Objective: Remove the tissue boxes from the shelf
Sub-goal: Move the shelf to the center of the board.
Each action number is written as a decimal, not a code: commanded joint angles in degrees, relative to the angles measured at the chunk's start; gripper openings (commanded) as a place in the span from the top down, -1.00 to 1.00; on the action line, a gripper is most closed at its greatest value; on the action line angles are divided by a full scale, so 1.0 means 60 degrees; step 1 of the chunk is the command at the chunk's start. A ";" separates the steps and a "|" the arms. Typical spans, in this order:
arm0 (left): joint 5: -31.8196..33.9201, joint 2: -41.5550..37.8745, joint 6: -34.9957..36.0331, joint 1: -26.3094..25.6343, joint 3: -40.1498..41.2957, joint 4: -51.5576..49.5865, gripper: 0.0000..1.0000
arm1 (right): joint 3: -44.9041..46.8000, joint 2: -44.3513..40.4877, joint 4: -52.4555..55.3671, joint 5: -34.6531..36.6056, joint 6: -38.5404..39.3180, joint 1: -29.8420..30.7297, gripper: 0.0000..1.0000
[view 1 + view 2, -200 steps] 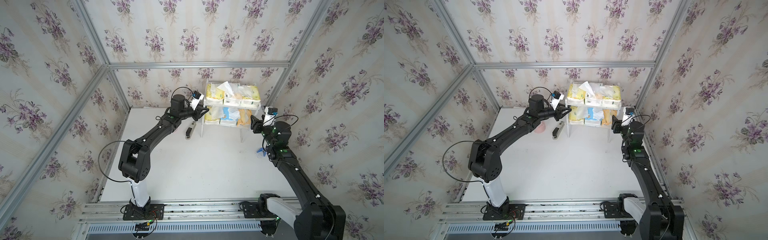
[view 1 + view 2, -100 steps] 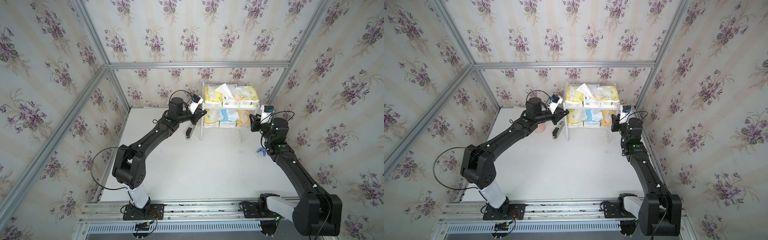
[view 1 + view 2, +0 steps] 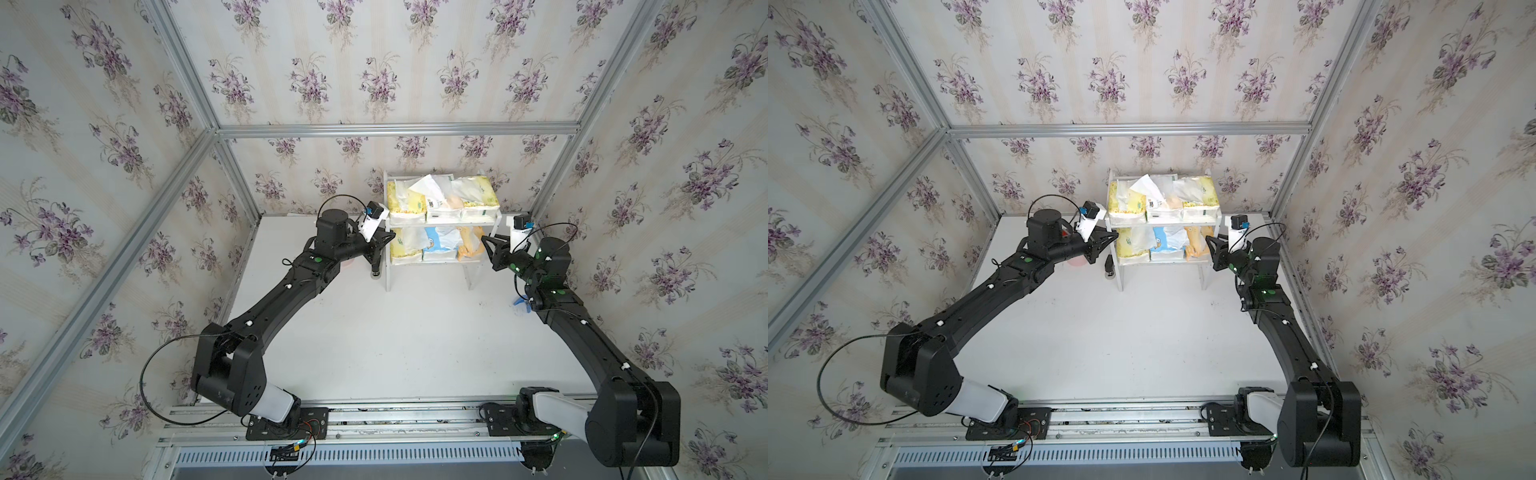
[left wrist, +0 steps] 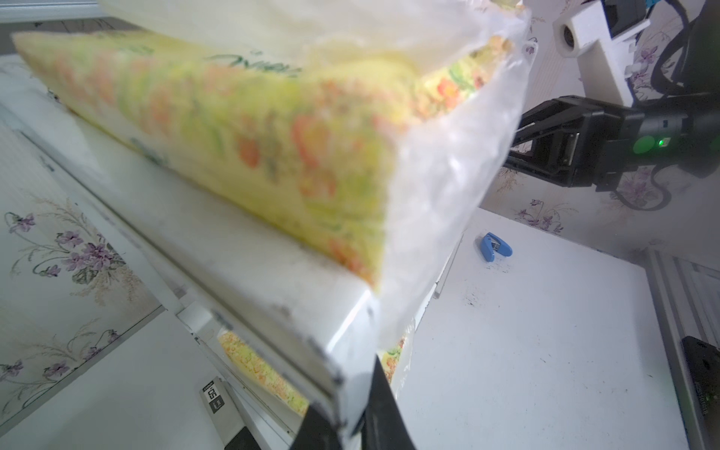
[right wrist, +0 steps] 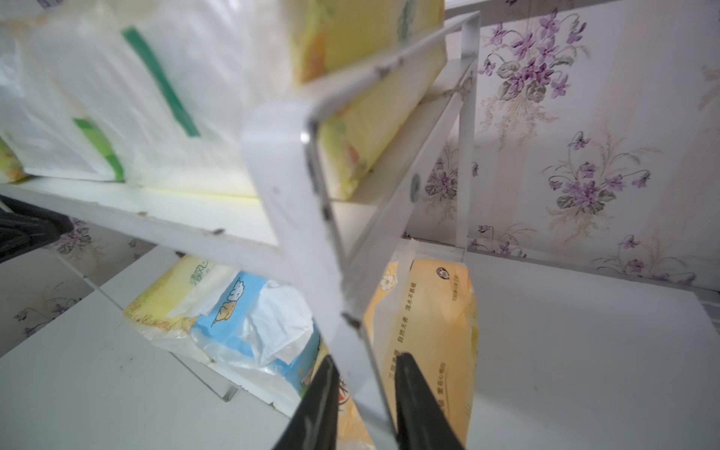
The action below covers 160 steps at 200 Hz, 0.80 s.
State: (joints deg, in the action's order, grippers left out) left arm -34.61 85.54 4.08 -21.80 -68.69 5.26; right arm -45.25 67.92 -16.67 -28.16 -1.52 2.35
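The white shelf (image 3: pixel 442 221) stands at the back of the table. Its upper board carries a yellow pack (image 3: pixel 405 199), a white pack (image 3: pixel 442 203) and another yellow pack (image 3: pixel 478 195). Below lie yellow (image 3: pixel 405 249), blue (image 3: pixel 438 247) and orange (image 3: pixel 467 247) tissue boxes. My left gripper (image 3: pixel 390 237) is shut on the front edge of the left side panel (image 4: pixel 272 280). My right gripper (image 3: pixel 484 239) pinches the right side panel (image 5: pixel 288 187), one finger on each face, with the orange pack (image 5: pixel 428 311) just behind it.
A small blue clip (image 3: pixel 520 303) lies on the table under my right arm. A black-and-white gadget (image 3: pixel 376 270) sits by the shelf's left leg, and a pink cup (image 3: pixel 1075 261) peeks out behind my left arm. The papered back wall stands close behind the shelf.
Both grippers have closed onto the shelf's side panels. The shelf, packs still on it, has shifted left and a little toward the front.
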 commanded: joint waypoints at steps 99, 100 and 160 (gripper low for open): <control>0.0461 -0.1142 -0.0351 0.0410 0.1118 -0.0503 0.52 | -0.0074 -0.0075 0.0491 0.0127 0.0226 0.0831 0.13; 0.0471 -0.1144 -0.0354 0.0411 0.1134 -0.0506 0.50 | -0.0067 -0.0095 0.0499 0.0147 0.0240 0.0835 0.12; 0.1261 -0.1913 -0.0393 0.0524 0.1658 -0.0412 -0.34 | 0.0516 -0.1682 0.1188 0.1713 0.0863 0.0818 -0.48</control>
State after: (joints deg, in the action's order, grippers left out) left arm -29.67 76.18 2.46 -19.20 -60.12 1.80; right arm -43.29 60.80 -11.64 -23.33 1.58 7.27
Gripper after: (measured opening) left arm 0.625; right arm 0.702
